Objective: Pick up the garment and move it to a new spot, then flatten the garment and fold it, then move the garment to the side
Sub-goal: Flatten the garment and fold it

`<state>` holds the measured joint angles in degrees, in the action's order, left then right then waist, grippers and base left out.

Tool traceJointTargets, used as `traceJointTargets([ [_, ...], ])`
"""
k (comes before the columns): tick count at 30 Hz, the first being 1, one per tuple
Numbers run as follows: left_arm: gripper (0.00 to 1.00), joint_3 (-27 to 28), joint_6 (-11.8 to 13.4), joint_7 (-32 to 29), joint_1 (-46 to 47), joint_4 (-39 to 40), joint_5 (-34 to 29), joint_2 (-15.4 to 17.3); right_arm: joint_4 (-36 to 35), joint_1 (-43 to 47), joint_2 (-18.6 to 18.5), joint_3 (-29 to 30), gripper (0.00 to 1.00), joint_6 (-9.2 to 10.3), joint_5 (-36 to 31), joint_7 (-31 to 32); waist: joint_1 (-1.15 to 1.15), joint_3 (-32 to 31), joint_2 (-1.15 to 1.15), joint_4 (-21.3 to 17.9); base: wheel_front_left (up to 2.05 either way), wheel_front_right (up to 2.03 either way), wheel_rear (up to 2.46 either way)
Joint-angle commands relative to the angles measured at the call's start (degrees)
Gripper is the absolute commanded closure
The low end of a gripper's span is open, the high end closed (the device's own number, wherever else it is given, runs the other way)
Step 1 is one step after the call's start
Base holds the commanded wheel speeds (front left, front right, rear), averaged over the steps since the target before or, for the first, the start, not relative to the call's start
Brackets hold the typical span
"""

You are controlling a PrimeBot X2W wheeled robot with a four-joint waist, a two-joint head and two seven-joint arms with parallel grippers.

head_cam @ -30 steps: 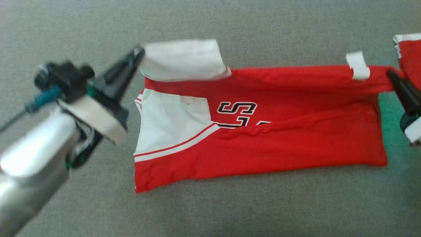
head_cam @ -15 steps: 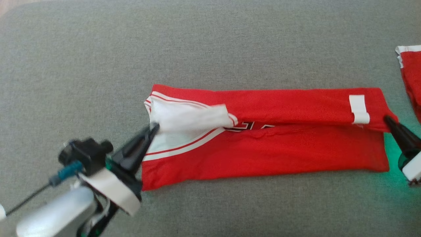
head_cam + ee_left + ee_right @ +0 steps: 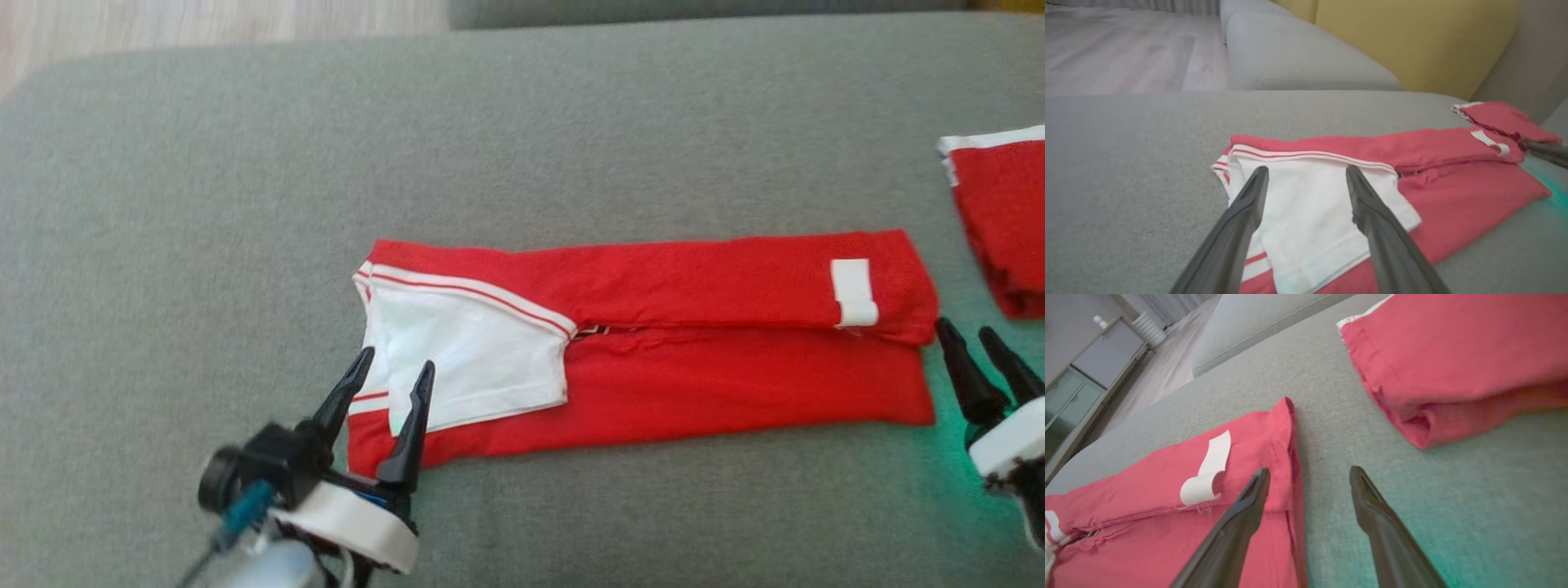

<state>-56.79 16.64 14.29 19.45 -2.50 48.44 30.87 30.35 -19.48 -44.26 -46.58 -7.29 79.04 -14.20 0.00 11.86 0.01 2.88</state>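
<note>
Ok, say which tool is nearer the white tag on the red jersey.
Right. The right tool sits just past the red jersey, beside its white tag; the left tool is at the opposite end.

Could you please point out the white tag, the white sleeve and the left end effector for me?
white tag (image 3: 854, 291): head view, middle of the strip.
white sleeve (image 3: 478, 355): head view, centre of its folded-over panel.
left end effector (image 3: 398, 359): head view, midway between its open fingertips.
</note>
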Motion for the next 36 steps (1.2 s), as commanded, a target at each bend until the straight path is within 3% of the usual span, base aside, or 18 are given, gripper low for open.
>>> traceJointTargets([
  [1,0.0,6.1,2.1,0.7,-2.4,2.0,-3.0,-1.3,0.0,2.3,-0.1,3.2,0.0,-0.2,-2.8,-0.8,0.0,-1.8,-0.01,-1.3,0.0,0.0,0.0],
  [6,0.0,18.4,7.2,0.7,-13.0,4.3,-13.6,-9.0,0.3,7.8,6.1,12.6,0.0,-0.2,-11.3,-0.8,0.0,-4.6,-0.01,-2.0,0.0,0.0,0.0],
  [9,0.0,22.9,7.8,0.7,-17.5,6.3,-20.2,-13.0,0.8,10.1,9.0,16.5,0.0,-0.2,-15.0,-0.8,0.0,-5.7,-0.01,-1.4,0.0,0.0,0.0],
  [12,0.0,25.4,7.1,0.7,-20.2,7.9,-26.0,-16.2,2.6,10.6,11.2,20.1,0.0,-0.2,-17.6,-0.8,0.0,-6.1,-0.01,-0.2,0.0,0.0,0.0],
  [19,0.0,28.7,5.1,0.7,-23.9,9.0,-32.9,-20.8,9.8,7.5,14.5,24.7,0.0,-0.2,-21.5,-0.4,0.0,-6.8,-0.01,2.6,0.0,0.0,0.0],
  [28,0.0,30.5,0.8,0.7,-25.8,8.3,-38.6,-24.0,21.0,1.4,19.1,29.3,0.0,-0.2,-26.2,2.2,0.0,-6.3,-0.01,6.0,0.0,0.0,0.0],
  [36,0.0,31.1,-1.8,0.7,-26.1,6.8,-40.5,-25.7,26.5,-0.2,23.3,30.3,0.0,-0.2,-28.7,5.6,0.0,-6.2,-0.01,6.7,0.0,0.0,0.0],
])
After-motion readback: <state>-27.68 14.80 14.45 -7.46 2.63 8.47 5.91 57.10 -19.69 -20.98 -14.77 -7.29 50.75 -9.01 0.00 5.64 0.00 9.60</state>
